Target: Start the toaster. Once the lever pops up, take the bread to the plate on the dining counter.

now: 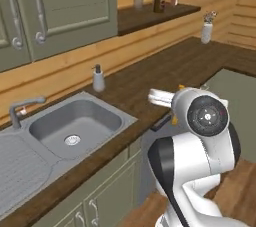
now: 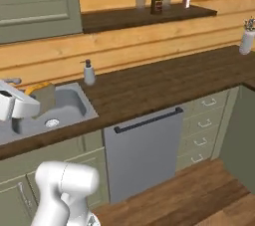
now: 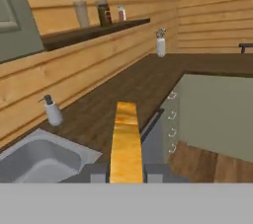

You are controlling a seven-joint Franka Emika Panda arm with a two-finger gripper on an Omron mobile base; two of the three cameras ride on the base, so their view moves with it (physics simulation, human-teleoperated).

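Hand view shows the gripper [image 3: 126, 176] clenched on the bread [image 3: 126, 141], seen edge-on. The slice hangs in front of the worktop [image 3: 128, 90], right of the sink [image 3: 44, 161].

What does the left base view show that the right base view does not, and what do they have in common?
Left base view: the wall cabinet handles and the draining board beside the sink.
Right base view: the drawers under the worktop.
Both: the sink, the soap bottle, the shelf with jars, and the vase far along the worktop.
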